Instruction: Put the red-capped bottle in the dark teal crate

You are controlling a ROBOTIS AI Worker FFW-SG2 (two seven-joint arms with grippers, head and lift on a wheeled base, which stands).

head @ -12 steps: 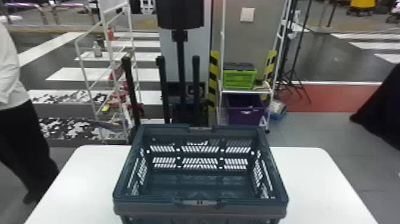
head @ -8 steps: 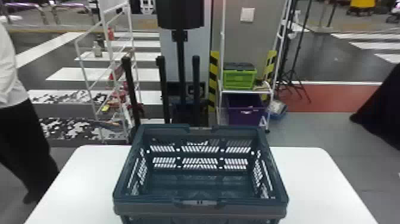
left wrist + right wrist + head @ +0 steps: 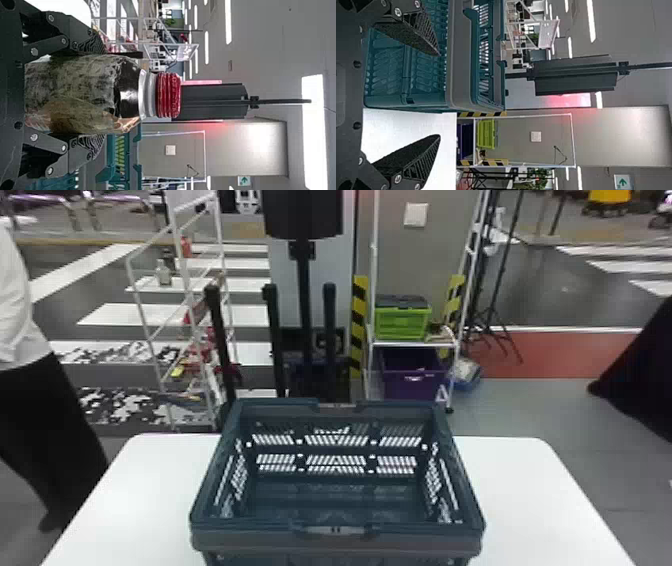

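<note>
The dark teal crate stands on the white table, its inside showing bare walls and floor. In the left wrist view the red-capped bottle is held between the two fingers of my left gripper, which is shut on its body, with the red cap pointing away from the palm. Part of the crate lies beyond one finger there. My right gripper is open with nothing between its fingers, near the crate's wall.
The white table extends on both sides of the crate. Behind it stand a black post stand, a white wire rack at left, and a shelf with a green crate above a purple bin.
</note>
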